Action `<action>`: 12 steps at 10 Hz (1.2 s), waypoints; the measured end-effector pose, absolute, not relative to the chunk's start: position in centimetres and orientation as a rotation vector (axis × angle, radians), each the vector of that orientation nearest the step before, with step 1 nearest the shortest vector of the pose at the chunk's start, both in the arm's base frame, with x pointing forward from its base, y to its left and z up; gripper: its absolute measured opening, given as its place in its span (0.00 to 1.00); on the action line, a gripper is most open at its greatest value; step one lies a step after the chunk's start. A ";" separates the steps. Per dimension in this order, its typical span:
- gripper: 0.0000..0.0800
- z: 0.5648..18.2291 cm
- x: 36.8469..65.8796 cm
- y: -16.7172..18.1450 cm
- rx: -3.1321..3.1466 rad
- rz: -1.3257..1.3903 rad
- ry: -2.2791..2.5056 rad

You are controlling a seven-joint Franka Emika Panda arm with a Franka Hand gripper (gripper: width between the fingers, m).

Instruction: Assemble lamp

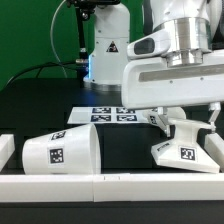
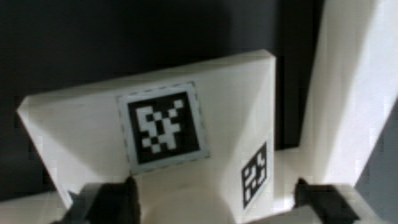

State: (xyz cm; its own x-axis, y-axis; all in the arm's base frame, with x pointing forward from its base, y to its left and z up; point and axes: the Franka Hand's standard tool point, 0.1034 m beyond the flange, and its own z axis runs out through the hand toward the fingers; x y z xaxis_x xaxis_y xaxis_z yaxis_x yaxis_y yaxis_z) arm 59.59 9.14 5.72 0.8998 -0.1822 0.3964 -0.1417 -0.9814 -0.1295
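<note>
The lamp base, a white wedge with square tags, stands at the exterior view's right near the white side wall. My gripper hangs over it, open, with one finger on each side of its upper part. In the wrist view the base fills the space between the two dark fingertips, and a small gap shows beside each; the gripper's mid-point lies over the base. The large tapered shade lies on its side at the exterior view's left. The bulb is partly hidden behind the gripper in the exterior view.
The marker board lies on the black table behind the parts. A white rail runs along the front edge, and a white wall stands close to the base's right side. The arm's pedestal stands at the back.
</note>
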 end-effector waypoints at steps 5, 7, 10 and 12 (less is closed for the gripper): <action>0.50 4.2 60.1 12.0 -2.965 -0.629 0.241; 0.49 4.3 60.0 11.4 -2.972 -0.629 0.227; 0.49 5.2 58.4 9.3 -2.981 -0.560 0.232; 0.49 5.7 57.8 7.4 -2.967 -0.440 0.270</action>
